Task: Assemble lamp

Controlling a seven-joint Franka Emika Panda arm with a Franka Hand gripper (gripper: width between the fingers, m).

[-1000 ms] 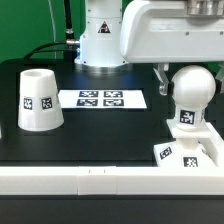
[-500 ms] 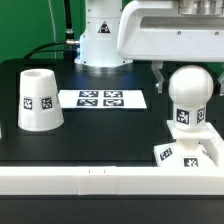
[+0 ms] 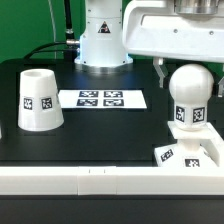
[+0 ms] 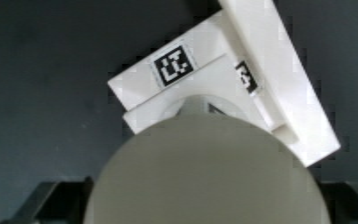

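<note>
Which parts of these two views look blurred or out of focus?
Wrist view: the bulb fills the foreground, soft and featureless, while the base and its tag behind it are sharper. Exterior view: the light is even with no glare, and the tag on the shade reads clearly.

The bulb [image 3: 190, 85], shade [image 3: 38, 85] and base [image 3: 205, 152] are white, each carrying black-and-white square tags. The marker board [image 3: 102, 98] is white with similar tags. The bench [image 3: 110, 135] is black.

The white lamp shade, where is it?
In the exterior view the shade stands on the table at that view's left, just beside the marker board, apart from the bulb and base on the right.
</note>
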